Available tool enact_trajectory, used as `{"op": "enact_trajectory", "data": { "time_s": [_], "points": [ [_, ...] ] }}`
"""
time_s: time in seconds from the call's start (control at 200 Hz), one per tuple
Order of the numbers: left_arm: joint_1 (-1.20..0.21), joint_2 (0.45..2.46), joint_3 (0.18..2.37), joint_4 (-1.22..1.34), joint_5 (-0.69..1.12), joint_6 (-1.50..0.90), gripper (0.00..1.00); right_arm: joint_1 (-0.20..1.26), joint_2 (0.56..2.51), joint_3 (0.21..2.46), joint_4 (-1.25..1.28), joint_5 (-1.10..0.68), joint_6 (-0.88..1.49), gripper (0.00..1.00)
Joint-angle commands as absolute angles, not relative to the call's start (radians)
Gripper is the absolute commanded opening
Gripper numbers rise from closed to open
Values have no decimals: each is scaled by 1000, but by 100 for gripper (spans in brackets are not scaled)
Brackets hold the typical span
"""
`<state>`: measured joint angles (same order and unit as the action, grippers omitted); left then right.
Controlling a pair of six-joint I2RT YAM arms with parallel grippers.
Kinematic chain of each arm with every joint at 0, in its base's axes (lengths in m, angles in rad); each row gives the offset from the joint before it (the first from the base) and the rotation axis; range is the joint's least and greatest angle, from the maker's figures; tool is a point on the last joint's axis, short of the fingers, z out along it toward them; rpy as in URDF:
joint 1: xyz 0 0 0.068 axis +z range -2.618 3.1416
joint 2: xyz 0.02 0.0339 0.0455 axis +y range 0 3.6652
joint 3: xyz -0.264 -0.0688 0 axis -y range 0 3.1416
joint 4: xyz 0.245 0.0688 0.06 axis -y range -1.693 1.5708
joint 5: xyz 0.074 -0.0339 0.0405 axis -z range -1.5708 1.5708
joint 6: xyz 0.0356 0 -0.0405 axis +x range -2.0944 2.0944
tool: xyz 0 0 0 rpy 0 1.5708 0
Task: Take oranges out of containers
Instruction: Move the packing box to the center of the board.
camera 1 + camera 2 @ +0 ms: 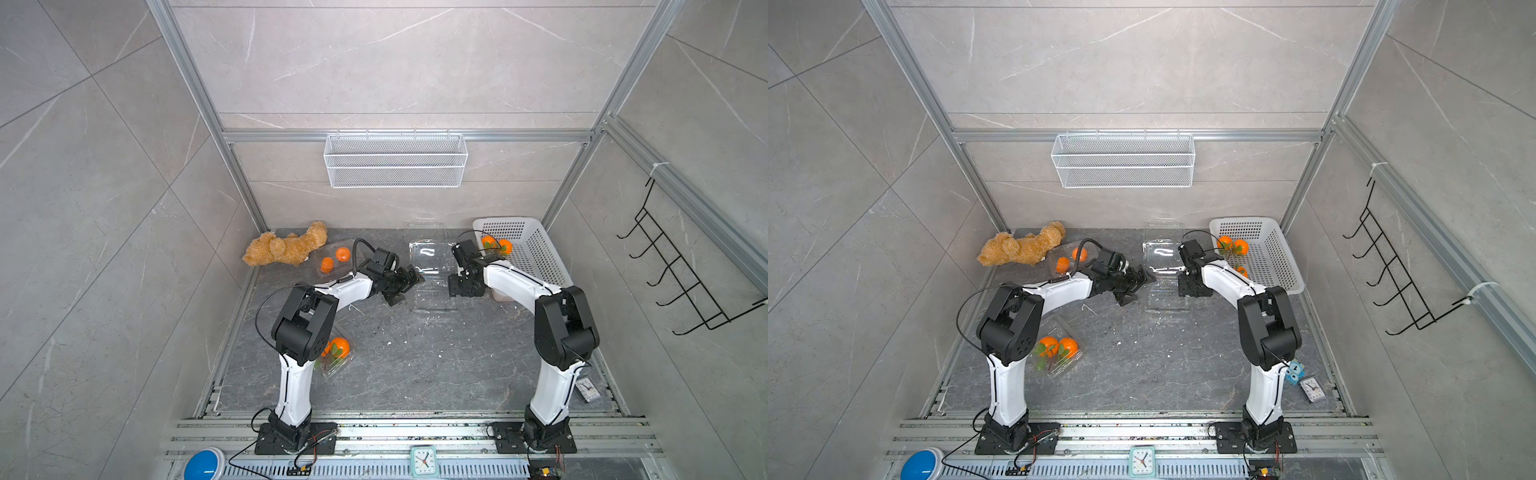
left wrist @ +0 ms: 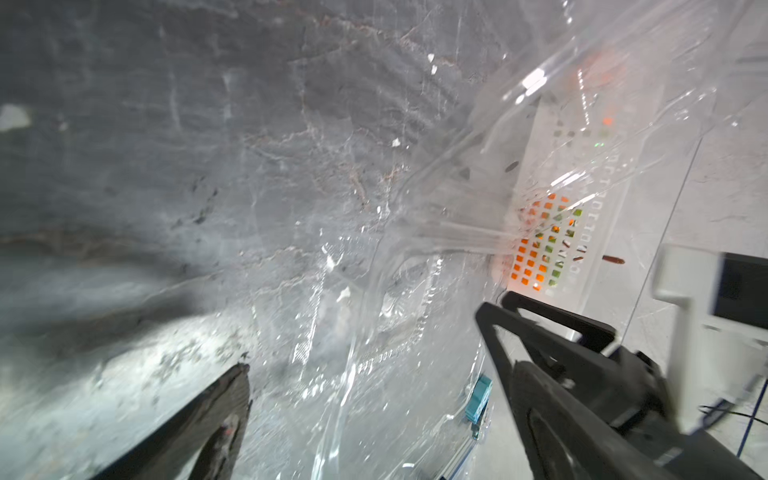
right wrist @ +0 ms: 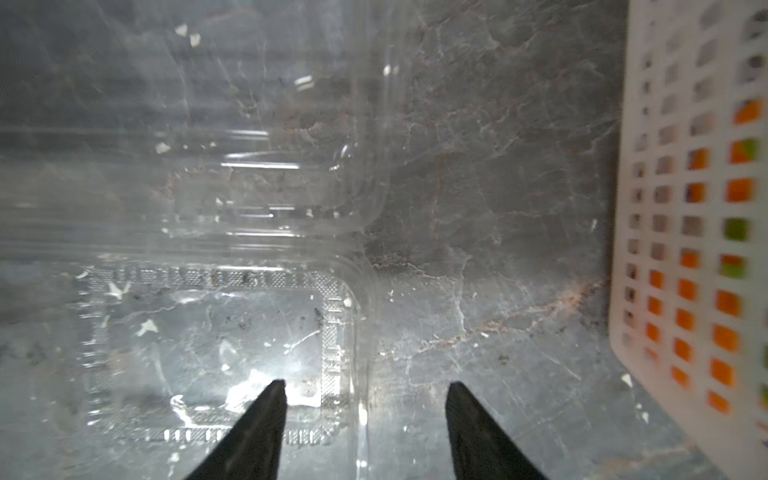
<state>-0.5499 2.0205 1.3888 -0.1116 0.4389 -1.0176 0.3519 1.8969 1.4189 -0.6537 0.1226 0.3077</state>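
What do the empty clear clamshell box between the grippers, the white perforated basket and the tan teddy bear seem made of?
Clear clamshell box: thin glossy transparent plastic; the tabletop shows through, highlights glint. White perforated basket: likely moulded plastic, matte, regular square holes. Tan teddy bear: plush fabric, by its fuzzy curly pile.

At mid-table (image 1: 415, 365) you have the open clamshell (image 1: 430, 270), lying between the left gripper (image 2: 365, 336) and the right gripper (image 3: 366, 384). Behind it to the left lies the teddy bear (image 1: 286, 247), and just right of the bear is a back clamshell (image 1: 332, 266) with two oranges (image 1: 343, 254) in it. Nearer you, beside the left arm, a front clamshell (image 1: 1059, 361) holds two more oranges (image 1: 1068, 347). At back right — in the corner — the perforated basket (image 1: 536, 249) holds further oranges (image 1: 504, 246); the wire-mesh basket (image 1: 395, 160) hangs on the back wall.
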Motion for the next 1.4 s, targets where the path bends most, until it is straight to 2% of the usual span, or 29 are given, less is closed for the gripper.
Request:
{"op": "enact_trajectory", "data": {
  "time_s": [0.0, 0.12, 0.264, 0.569, 0.938, 1.152, 1.307, 1.392],
  "points": [
    [-549, 1924, 1386, -166, 410, -951, 99, 352, 1824, 1392, -661, 97, 320, 73],
    [-548, 1891, 1390, -245, 370, -904, 99, 351, 1759, 1368, -665, 83, 331, 87],
    [-542, 1842, 1387, -335, 326, -856, 100, 351, 1679, 1338, -654, 51, 350, 100],
    [-474, 1679, 1362, -578, 161, -734, 99, 421, 1612, 1344, -592, -37, 416, 100],
    [-204, 1375, 1255, -900, -225, -636, 100, 689, 1752, 1386, -471, -83, 529, 100],
    [48, 1222, 1033, -895, -82, -709, 99, 839, 1896, 1466, -451, -83, 537, 100],
    [89, 1138, 916, -880, -37, -754, 99, 889, 1947, 1482, -436, -95, 542, 100],
    [89, 1139, 854, -848, 63, -785, 100, 903, 1963, 1482, -431, -95, 545, 100]
  ]
}}
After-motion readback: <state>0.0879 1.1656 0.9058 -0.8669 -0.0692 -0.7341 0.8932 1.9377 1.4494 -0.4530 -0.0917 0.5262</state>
